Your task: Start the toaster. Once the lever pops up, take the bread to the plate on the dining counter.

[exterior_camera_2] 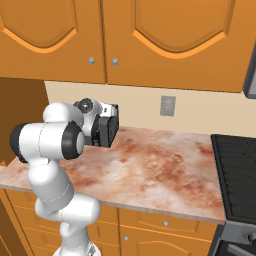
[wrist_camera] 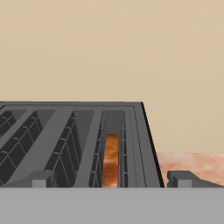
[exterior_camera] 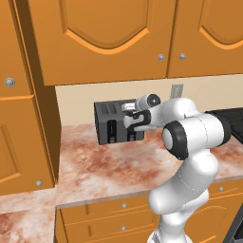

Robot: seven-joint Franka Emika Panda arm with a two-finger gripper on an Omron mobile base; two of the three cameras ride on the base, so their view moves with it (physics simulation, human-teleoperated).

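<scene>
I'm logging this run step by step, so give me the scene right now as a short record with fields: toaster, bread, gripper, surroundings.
toaster: dark grey, four slots, on the marbled counter against the wall
bread: brown slice standing low in the rightmost slot in the hand view
gripper: open, just above the toaster's front edge, holding nothing
surroundings: orange cabinets above, wall outlet to the right, black stove at the counter's right end
</scene>
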